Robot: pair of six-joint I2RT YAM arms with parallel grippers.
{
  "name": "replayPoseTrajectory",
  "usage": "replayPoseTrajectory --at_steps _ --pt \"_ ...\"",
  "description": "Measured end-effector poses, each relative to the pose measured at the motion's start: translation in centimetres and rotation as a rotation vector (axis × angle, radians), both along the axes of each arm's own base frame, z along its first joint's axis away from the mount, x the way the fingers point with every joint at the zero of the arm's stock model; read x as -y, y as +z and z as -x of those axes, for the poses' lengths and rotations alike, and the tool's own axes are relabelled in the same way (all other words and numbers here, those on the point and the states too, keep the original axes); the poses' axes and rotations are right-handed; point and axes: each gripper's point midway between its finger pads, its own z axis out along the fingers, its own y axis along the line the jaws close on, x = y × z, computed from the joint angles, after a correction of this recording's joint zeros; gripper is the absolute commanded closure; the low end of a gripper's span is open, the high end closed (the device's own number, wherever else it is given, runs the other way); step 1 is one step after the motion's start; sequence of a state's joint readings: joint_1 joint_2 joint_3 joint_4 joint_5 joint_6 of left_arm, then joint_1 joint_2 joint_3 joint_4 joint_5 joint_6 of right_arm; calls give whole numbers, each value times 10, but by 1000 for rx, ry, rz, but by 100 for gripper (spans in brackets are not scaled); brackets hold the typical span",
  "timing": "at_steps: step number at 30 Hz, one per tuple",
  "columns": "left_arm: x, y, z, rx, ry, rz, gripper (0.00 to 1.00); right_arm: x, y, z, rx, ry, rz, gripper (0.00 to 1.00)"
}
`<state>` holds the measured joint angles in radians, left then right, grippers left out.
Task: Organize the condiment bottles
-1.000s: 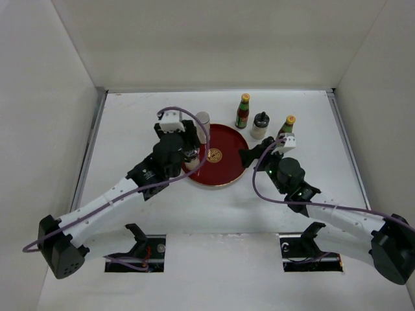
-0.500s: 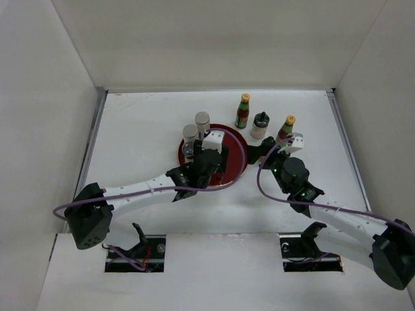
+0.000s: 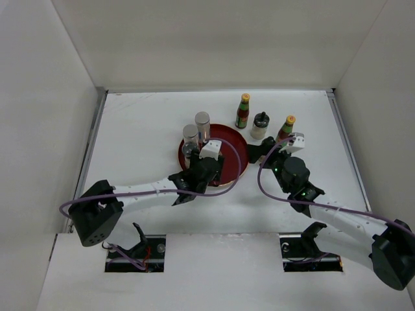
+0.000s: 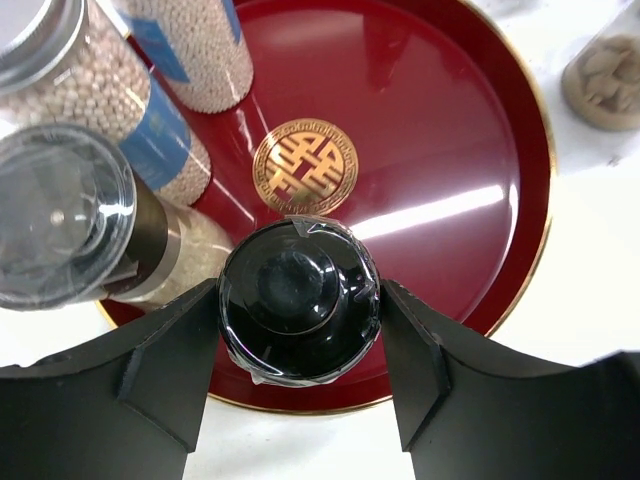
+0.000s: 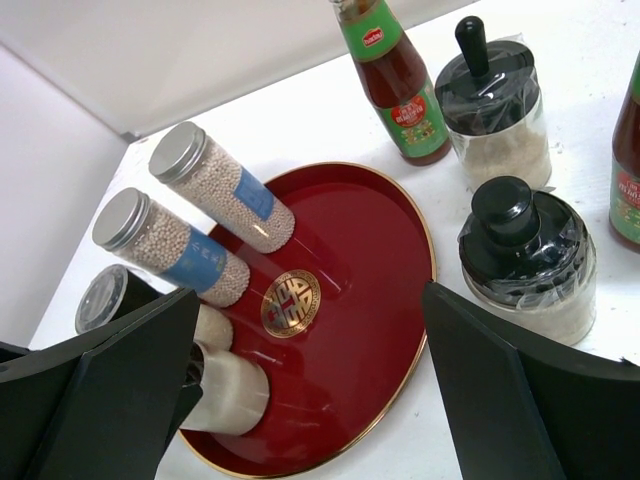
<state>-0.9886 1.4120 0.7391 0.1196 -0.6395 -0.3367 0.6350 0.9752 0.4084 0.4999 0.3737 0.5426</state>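
Note:
My left gripper (image 4: 300, 330) is shut on the lid of a black-topped shaker (image 4: 299, 290) over the near part of the red plate (image 4: 450, 150). On the plate beside it stand two silver-capped shakers (image 3: 202, 120) (image 3: 190, 134) and a clear-lidded pale shaker (image 4: 65, 215). My right gripper (image 5: 310, 300) hangs open at the plate's right edge, holding nothing. To its right on the table are two more black-topped shakers (image 5: 505, 100) (image 5: 525, 250). Two dark red sauce bottles (image 3: 243, 110) (image 3: 286, 128) also stand there.
White walls enclose the table on the left, back and right. The left arm (image 3: 149, 188) lies across the near-left table. The right arm (image 3: 324, 207) crosses the near right.
The left gripper has swung from the plate's left edge to its near part. Both silver-capped shakers now stand free of it. The right arm has barely moved.

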Motion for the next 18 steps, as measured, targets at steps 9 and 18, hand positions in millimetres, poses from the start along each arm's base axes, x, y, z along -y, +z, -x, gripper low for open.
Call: replayPoseTrajectory --at_steps 9,18 --pt "-3 2 -2 16 10 20 14 0 -1 0 -2 -1 2 0" --pt "0 48 -2 111 -12 107 12 -1 -3 -4 -43 -2 63 70"
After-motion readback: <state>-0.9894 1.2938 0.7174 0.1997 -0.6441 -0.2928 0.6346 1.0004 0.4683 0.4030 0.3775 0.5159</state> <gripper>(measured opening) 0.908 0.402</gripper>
